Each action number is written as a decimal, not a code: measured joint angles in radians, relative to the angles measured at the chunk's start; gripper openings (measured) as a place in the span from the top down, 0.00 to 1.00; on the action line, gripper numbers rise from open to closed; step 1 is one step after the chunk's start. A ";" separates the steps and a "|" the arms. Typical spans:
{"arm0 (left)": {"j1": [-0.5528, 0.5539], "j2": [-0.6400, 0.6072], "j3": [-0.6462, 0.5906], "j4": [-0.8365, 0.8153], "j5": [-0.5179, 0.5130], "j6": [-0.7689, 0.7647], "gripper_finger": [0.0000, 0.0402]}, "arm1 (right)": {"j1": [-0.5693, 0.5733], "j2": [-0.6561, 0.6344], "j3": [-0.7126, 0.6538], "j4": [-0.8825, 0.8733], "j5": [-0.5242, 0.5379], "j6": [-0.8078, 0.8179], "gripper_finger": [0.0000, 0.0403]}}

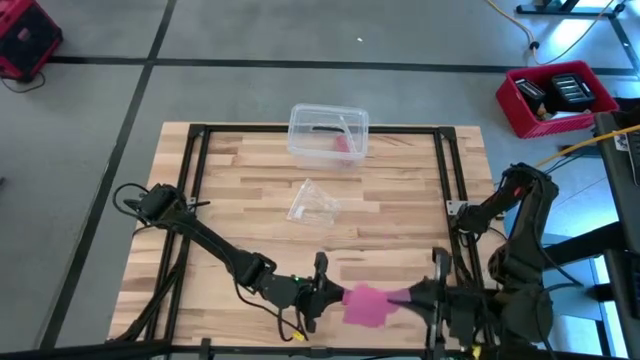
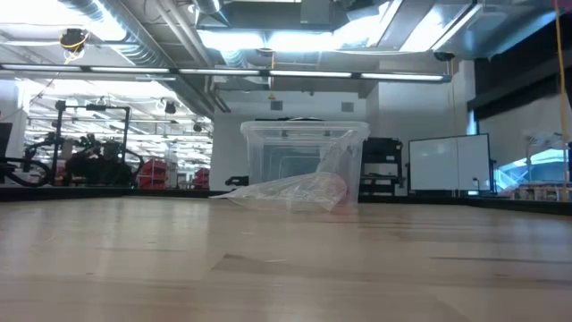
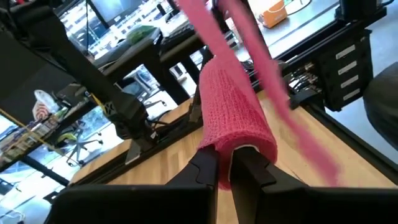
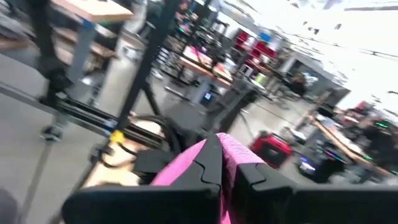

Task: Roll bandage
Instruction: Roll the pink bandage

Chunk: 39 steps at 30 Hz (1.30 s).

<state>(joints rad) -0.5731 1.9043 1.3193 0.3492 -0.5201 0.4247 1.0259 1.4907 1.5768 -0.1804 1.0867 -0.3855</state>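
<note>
Both arms reach in high over the near edge of the table, grippers facing each other. Left arm runs from its base at the table's left side diagonally to the near-centre; left gripper has its fingers pinched together on the left end of the bandage. Right arm folds back from the table's right side, wrist level; right gripper is clamped on the bandage's right end.
</note>
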 joint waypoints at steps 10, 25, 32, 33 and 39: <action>-0.029 0.000 -0.001 0.001 -0.007 -0.003 0.97 | -0.133 -0.126 -0.012 -0.492 0.056 0.440 0.99; -0.023 0.005 -0.005 0.012 0.082 -0.039 0.97 | -0.366 -0.150 -0.361 -0.732 -0.103 0.897 0.99; 0.001 0.005 -0.005 -0.074 0.148 -0.154 0.97 | -0.379 -0.151 -0.383 -0.384 -0.212 0.645 0.99; 0.005 0.005 -0.005 -0.089 0.148 -0.164 0.97 | -0.378 -0.151 -0.368 -0.357 -0.221 0.617 0.99; 0.036 0.005 -0.005 -0.136 0.099 -0.252 0.97 | -0.332 -0.151 -0.242 -0.342 -0.228 0.536 0.99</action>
<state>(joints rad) -0.5370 1.9095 1.3148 0.2131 -0.4213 0.1729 0.6934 1.3396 1.3347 -0.5220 0.8590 0.1502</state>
